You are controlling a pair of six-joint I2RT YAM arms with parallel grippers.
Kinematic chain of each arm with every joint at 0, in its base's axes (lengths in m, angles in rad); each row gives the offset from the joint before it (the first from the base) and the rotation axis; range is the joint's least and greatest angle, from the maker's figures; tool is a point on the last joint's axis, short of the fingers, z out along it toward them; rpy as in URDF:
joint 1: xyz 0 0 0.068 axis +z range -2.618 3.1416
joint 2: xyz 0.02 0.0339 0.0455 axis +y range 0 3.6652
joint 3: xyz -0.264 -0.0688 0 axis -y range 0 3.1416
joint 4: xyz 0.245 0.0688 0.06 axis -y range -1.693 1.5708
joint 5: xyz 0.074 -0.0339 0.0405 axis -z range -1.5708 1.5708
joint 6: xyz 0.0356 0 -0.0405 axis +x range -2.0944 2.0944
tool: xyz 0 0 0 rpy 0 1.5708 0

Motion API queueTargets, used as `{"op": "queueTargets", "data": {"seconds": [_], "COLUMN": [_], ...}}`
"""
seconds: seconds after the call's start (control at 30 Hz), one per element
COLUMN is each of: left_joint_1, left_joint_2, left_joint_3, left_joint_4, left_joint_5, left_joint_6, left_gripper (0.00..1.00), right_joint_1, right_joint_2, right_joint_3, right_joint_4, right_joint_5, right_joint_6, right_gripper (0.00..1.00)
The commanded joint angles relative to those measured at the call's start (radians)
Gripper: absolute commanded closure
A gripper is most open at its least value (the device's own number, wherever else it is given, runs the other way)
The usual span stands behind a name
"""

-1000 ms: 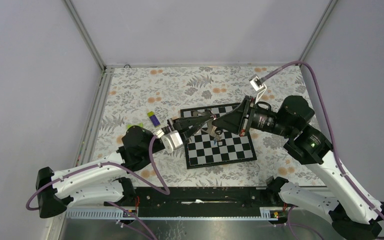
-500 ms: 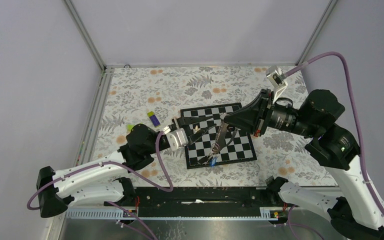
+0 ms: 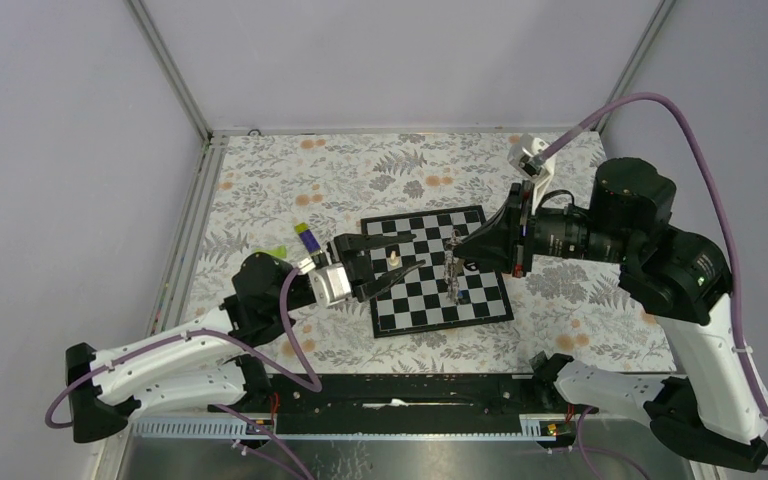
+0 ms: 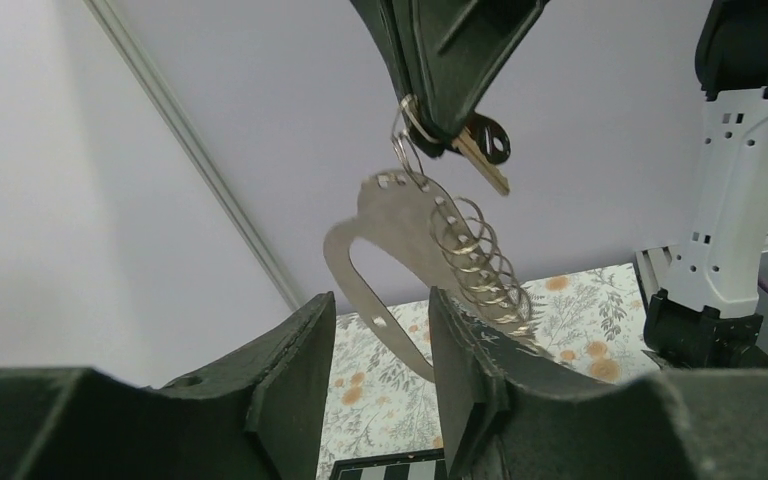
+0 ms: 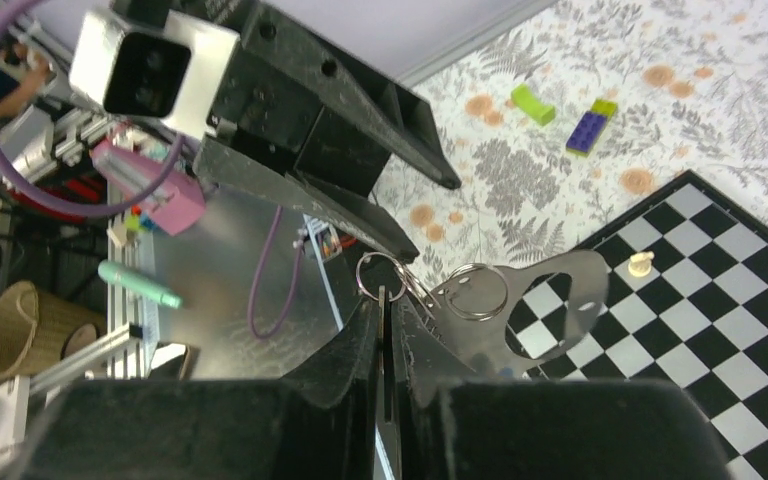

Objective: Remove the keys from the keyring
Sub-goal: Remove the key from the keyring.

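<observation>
My right gripper (image 3: 458, 246) is shut on a key (image 4: 484, 146) with a dark head and holds it above the chessboard (image 3: 480, 300). The keyring (image 3: 452, 272) hangs from that key: a metal ring (image 5: 380, 276), a flat grey loop with holes (image 5: 552, 296) and a string of small rings (image 4: 478, 262), with a blue bit at the bottom (image 3: 465, 296). In the right wrist view the key's thin blade sits between my shut fingers (image 5: 384, 312). My left gripper (image 3: 410, 252) is open and empty just left of the hanging keyring; the loop hangs above its fingers (image 4: 298, 372).
A pale chess pawn (image 3: 392, 258) stands on the board between my left fingers. A purple-and-yellow stick (image 3: 307, 238) and a lime-green piece (image 3: 275, 251) lie on the flowered cloth left of the board. Frame posts stand at the back corners.
The grippers, close together a second ago, have parted. The left gripper barely moved. The right gripper rose with the keyring, which swung out and now hangs straight down.
</observation>
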Motion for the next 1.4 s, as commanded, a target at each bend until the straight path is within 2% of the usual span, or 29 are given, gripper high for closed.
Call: {"op": "queueTargets", "data": {"seconds": [0.0, 0.2, 0.43, 0.77, 1.07, 1.37], "left_joint_1": [0.004, 0.004, 0.004, 0.004, 0.004, 0.003], "left_joint_2": [-0.026, -0.047, -0.028, 0.018, 0.082, 0.058], "left_joint_3": [0.011, 0.035, 0.073, 0.114, 0.158, 0.155], "left_joint_4": [0.023, -0.032, -0.069, -0.106, -0.171, -0.191], "left_joint_5": [0.047, 0.106, 0.195, 0.303, 0.427, 0.491], "left_joint_6": [-0.016, 0.008, 0.021, 0.027, -0.009, -0.064], "left_gripper": [0.54, 0.49, 0.49, 0.49, 0.51, 0.53], "right_joint_1": [-0.003, -0.003, -0.002, -0.002, -0.001, -0.003], "right_joint_2": [0.026, 0.031, 0.04, 0.049, 0.038, 0.029], "right_joint_3": [0.062, 0.067, 0.038, 0.002, -0.017, -0.031], "right_joint_4": [-0.101, -0.158, -0.173, -0.184, -0.17, -0.175], "right_joint_5": [-0.087, -0.159, -0.237, -0.261, -0.237, -0.163], "right_joint_6": [-0.111, -0.183, -0.192, -0.227, -0.226, -0.237], "right_gripper": [1.0, 1.0, 1.0, 1.0, 1.0, 1.0]}}
